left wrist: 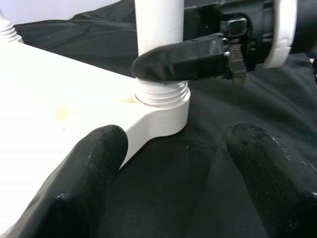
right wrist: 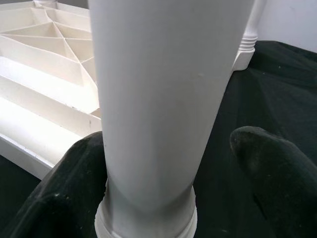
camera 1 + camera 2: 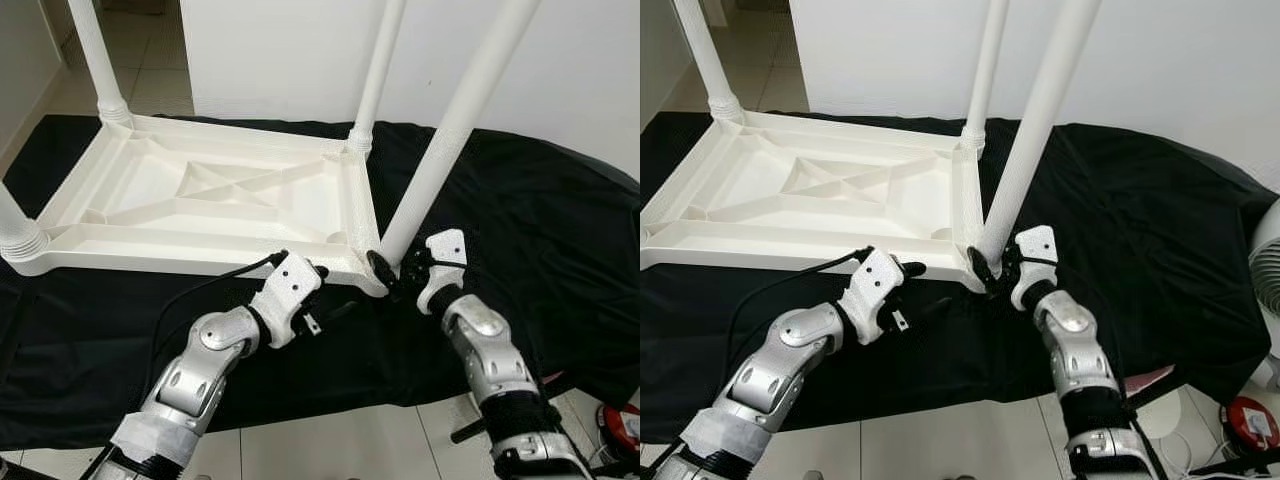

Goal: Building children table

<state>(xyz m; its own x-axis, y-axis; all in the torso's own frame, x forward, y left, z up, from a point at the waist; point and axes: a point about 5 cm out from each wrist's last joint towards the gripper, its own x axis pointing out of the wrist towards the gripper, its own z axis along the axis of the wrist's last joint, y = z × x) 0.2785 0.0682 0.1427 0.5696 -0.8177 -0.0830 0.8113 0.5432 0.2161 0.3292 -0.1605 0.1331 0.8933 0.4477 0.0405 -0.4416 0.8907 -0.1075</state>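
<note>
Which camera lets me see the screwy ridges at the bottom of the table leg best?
The left wrist view: the threads sit sharp just above the corner socket, under a finger of the right end effector. The right wrist view shows mostly the smooth leg. The head views show only the lower part of the leg, with the threads too small.

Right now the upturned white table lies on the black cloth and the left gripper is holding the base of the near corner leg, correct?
Not quite: the right gripper is the one at the base of the near corner leg, as the left eye view shows. The left gripper hangs open beside that corner, gripping nothing. The white table does lie upturned on the black cloth.
</note>
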